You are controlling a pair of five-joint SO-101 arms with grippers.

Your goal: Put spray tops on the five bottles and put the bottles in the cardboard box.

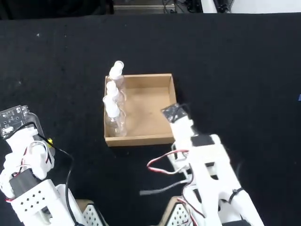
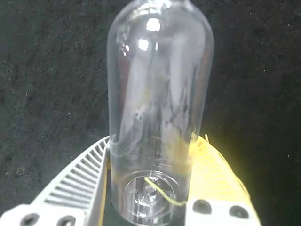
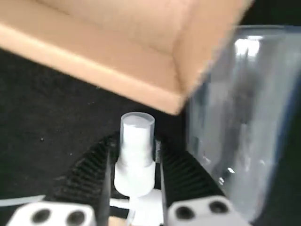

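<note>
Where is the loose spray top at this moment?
In the right wrist view, the spray top is clamped in the right tool, beside a corner of the cardboard box.

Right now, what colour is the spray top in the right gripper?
White. The spray top in the right gripper shows best in the right wrist view.

What we count here, kind by kind.
We count one cardboard box (image 1: pixel 165 83) and three bottles (image 1: pixel 115 125) standing in it, each one with a white top (image 1: pixel 113 107). A fourth bottle (image 2: pixel 160 103) is clamped in the left gripper (image 2: pixel 153 157) — we cannot tell if it has a top. One loose spray top (image 3: pixel 137 134) sits pinched between the fingers of the right gripper (image 3: pixel 135 157). Beside it there is one more clear body (image 3: pixel 240 132) — maybe a fifth bottle, we cannot say. There are two arms, the left arm (image 1: pixel 28 186) and the right arm (image 1: pixel 211 165).
</note>
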